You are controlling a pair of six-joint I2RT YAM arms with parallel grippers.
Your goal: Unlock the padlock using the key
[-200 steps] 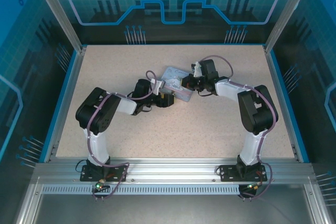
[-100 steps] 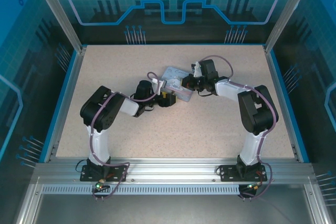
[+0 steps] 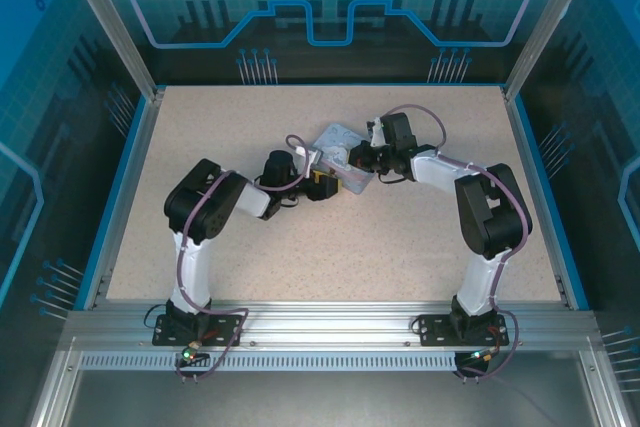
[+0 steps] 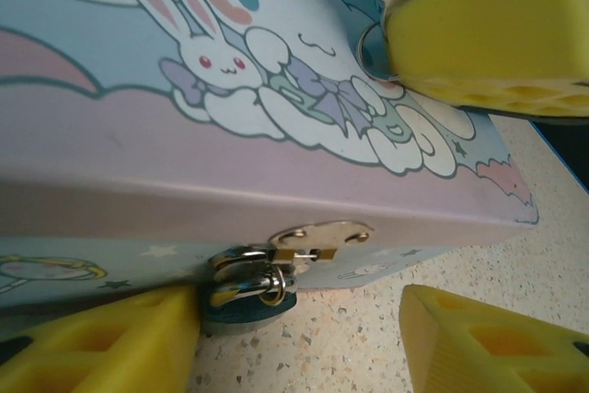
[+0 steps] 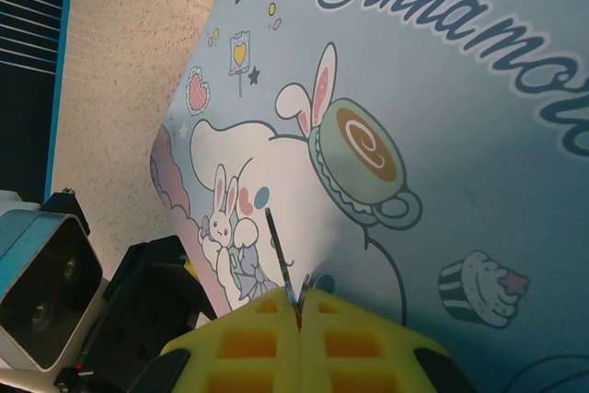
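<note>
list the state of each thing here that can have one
Cinnamoroll tin: lid shut, hasp down.
padlock: hanging on the hasp, looks locked, no key in it.
key: pinched in the right hand, blade out over the tin's lid.
left hand: open, fingers either side of the padlock.
right hand: shut on the key.

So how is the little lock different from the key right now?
The lock hangs low on the clasp at the front of the tin, near the table; the key is up over the top of the tin. Nothing grips the lock, which sits between the left gripper's open fingers; the key is pinched in the shut right gripper. The lock looks chunky; the key looks like a thin sliver. Both are small and metal.
</note>
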